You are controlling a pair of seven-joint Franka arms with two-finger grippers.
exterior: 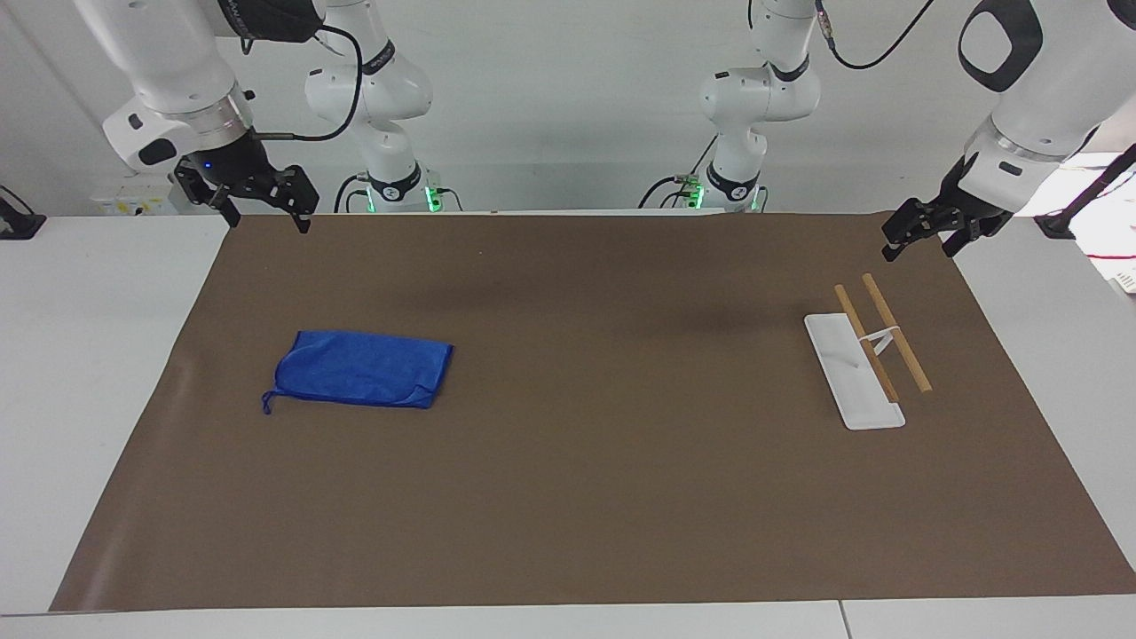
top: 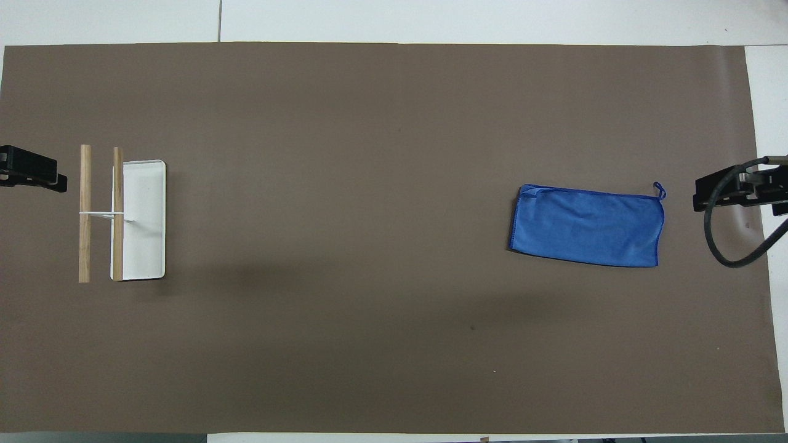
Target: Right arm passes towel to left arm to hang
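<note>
The blue towel lies flat on the brown mat toward the right arm's end of the table, its cord loop at one corner. My right gripper, showing a small blue light, hangs open and empty over the mat's corner by the robots, apart from the towel. My left gripper hangs open and empty over the mat's edge at the left arm's end, close to the rack.
A towel rack stands toward the left arm's end: a white base carrying two wooden rods on a thin white stand. The brown mat covers most of the white table.
</note>
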